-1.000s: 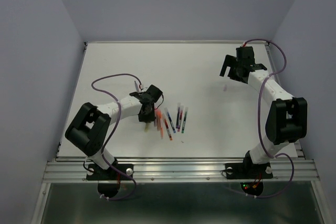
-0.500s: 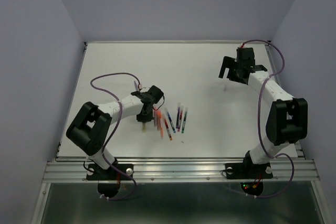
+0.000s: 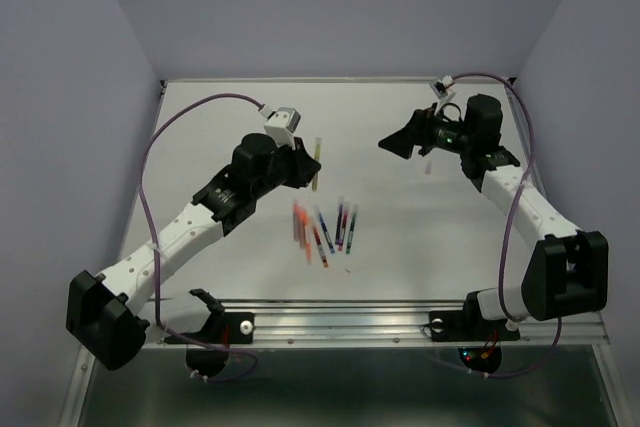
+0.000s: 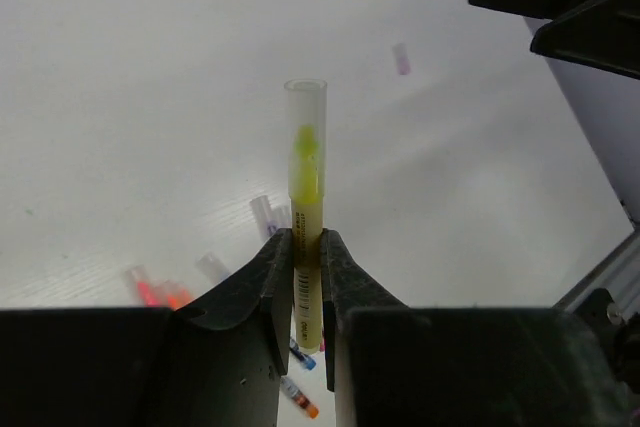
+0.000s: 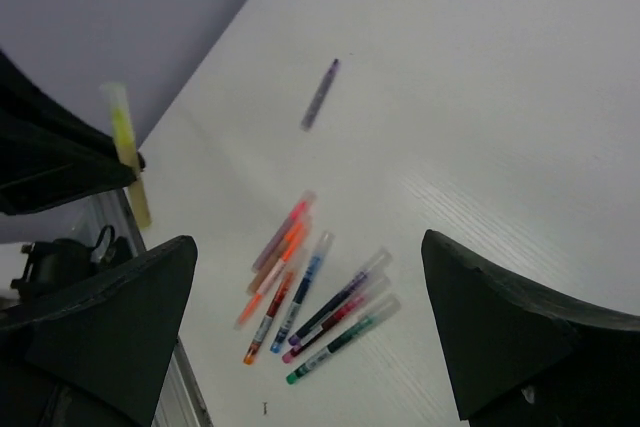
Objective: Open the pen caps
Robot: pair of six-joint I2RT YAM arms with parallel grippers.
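Observation:
My left gripper (image 3: 305, 165) (image 4: 305, 239) is raised above the table and shut on a yellow pen (image 4: 303, 202) (image 3: 317, 159). The pen sticks out past the fingertips, with its pale translucent cap (image 4: 305, 107) on the tip. My right gripper (image 3: 402, 143) (image 5: 308, 242) is open and empty, in the air to the right of the yellow pen and facing it. The yellow pen also shows in the right wrist view (image 5: 128, 152). Several capped pens (image 3: 325, 228) (image 5: 315, 299), orange, red, blue, purple and green, lie in a loose row on the table.
A small loose pale cap (image 3: 427, 169) (image 4: 401, 59) lies on the table under the right arm. A blurred purplish stick (image 5: 320, 94) lies apart from the row. The metal rail (image 3: 340, 317) runs along the near table edge.
My left arm has lifted the yellow pen off the table beside the row and carried it up and away. My right gripper has swung left toward the middle and turned to face it.

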